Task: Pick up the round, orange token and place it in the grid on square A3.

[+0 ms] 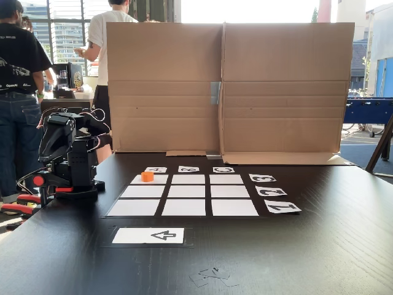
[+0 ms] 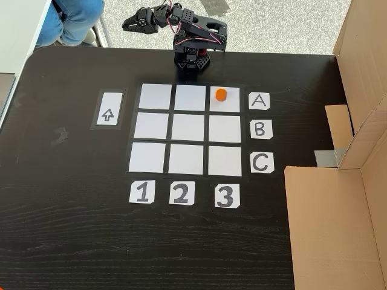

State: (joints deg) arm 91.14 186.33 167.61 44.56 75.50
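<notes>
Where the row labelled A meets the column labelled 3, one orange token [image 2: 221,95] stands upright on square A3 [image 2: 226,103], sitting toward that cell's upper part in the top-down fixed view and clear of the black lines around it; in the low fixed view the same token [image 1: 147,176] rests on the far left corner cell. It is the single token on the grid [image 2: 187,129], whose nine white cells lie three by three, so the other eight cells hold nothing. Six label cards border the grid: A, B and C along one side and 1, 2 and 3 along another. One white arrow card [image 2: 107,115] lies apart beyond the opposite side. Bare dark table [image 2: 72,241] surrounds the grid broadly on the near side. One arm stands folded at the table edge just beyond row A, its gripper [image 2: 134,23] raised off past the edge, apart from the token; the jaws are shut. One cardboard screen [image 1: 227,86] walls one side.
</notes>
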